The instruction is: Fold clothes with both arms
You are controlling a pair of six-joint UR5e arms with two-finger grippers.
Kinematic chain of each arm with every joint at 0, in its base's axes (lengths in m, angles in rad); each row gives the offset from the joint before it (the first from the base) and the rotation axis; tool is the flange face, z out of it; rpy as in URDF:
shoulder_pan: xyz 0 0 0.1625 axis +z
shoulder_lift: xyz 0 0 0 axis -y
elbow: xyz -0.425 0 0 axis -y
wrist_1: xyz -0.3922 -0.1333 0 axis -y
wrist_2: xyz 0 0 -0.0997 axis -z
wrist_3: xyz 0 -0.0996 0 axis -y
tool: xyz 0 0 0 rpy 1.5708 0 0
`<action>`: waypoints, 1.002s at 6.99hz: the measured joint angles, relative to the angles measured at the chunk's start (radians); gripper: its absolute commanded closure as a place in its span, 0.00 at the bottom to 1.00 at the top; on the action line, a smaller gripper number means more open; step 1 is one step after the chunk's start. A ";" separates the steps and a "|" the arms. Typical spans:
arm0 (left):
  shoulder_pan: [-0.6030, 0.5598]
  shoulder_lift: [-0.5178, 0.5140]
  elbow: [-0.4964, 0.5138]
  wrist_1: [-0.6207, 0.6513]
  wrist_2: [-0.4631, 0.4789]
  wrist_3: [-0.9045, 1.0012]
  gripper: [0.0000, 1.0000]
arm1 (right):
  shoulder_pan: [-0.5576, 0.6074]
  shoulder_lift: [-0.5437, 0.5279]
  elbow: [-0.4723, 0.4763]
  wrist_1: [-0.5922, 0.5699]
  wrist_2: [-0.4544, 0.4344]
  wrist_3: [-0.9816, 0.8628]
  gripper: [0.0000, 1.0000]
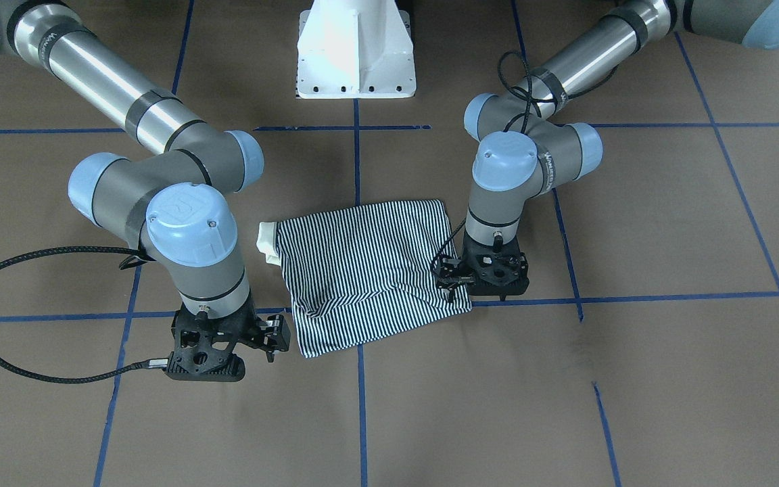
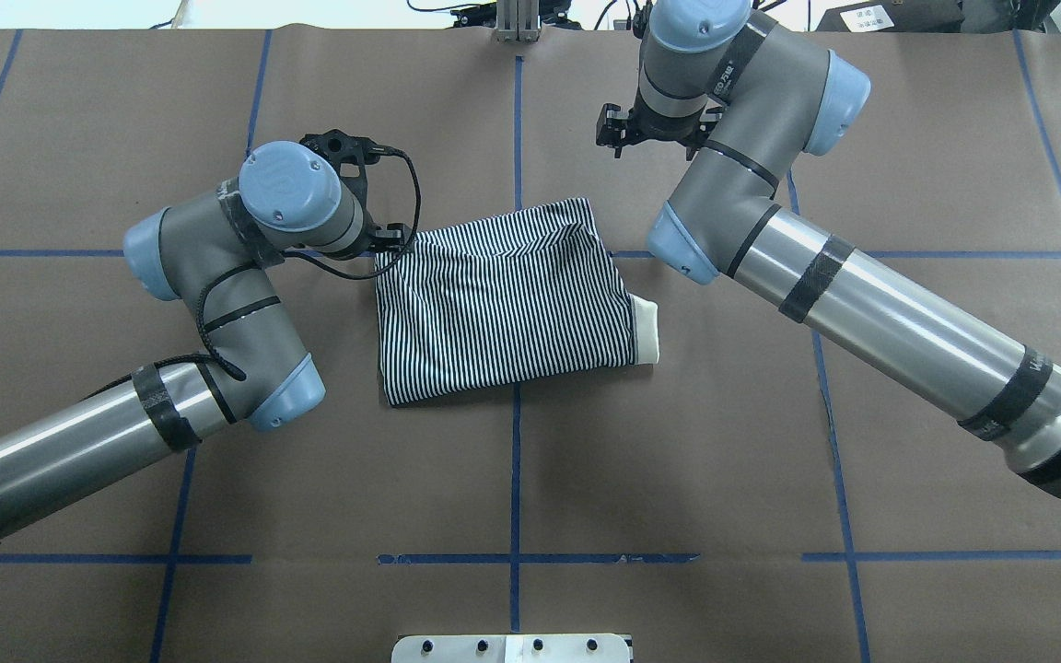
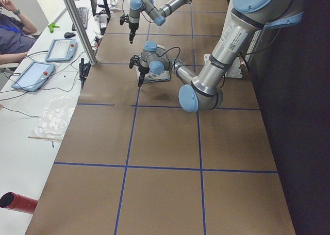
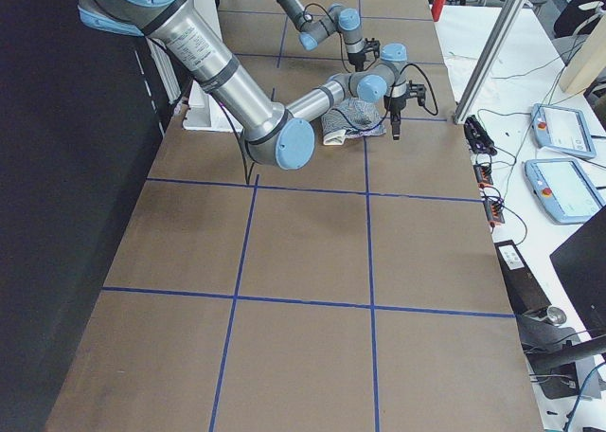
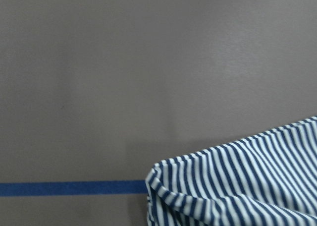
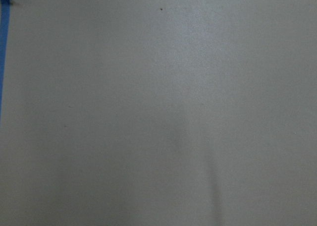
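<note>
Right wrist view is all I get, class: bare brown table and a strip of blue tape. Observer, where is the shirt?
Observer: The shirt lies folded at the middle of the table, outside your view.
Operator: Is my pincer anywhere near it?
Observer: The right pincer hangs raised over bare table just off the shirt's far corner, on the robot's right, apart from the cloth.

shirt [image 5: 247,186] cropped at edge, collar [image 2: 646,331] mostly folded under
</note>
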 measured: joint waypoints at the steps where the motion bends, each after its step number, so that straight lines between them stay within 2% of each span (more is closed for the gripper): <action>1: -0.041 0.003 0.026 -0.002 0.008 0.063 0.00 | 0.001 -0.011 0.006 0.003 0.004 -0.008 0.00; 3: -0.150 0.019 0.008 -0.012 -0.023 0.262 0.00 | 0.023 -0.048 0.049 0.004 0.037 -0.045 0.00; 4: -0.210 0.059 -0.058 -0.007 -0.095 0.371 0.00 | 0.060 -0.096 0.100 0.000 0.094 -0.099 0.00; 7: -0.401 0.289 -0.309 0.043 -0.323 0.733 0.00 | 0.253 -0.421 0.350 -0.011 0.257 -0.466 0.00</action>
